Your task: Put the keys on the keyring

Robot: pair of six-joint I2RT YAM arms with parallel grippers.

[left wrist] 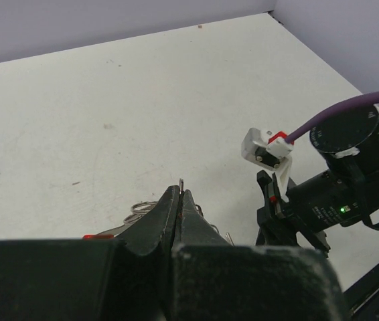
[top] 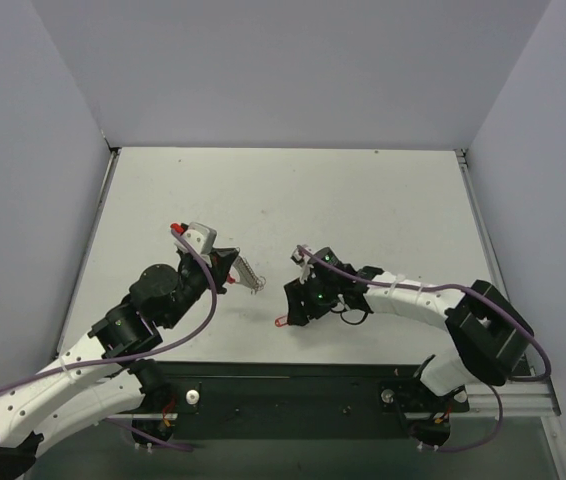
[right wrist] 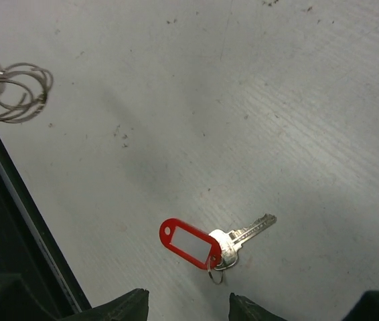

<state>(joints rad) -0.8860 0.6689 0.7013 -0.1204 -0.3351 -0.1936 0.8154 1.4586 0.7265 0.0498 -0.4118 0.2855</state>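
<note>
1. The left gripper is pressing its fingers tightly together on the keyring, a cluster of thin wire loops. The loops are sticking out past the fingertips toward the other arm, probably so that they are offered where a key can be threaded on.
2. The right gripper is hovering low with its fingers apart and nothing between them. Its gap is sitting just over the near end of the red tag, which suggests it is lining up a pick.
3. The key is lying flat on the table, joined to the red tag by a small split ring. It is lying apart from the keyring, so no threading is done yet.
4. The key is thin and flush against the table, so pinching it directly is likely to be awkward. The thicker tag is probably the easier thing to grip.
5. If the right fingers close off-centre, the tag may skid away across the table. The wire loops also look springy and could twist in the left grip during threading.
</note>
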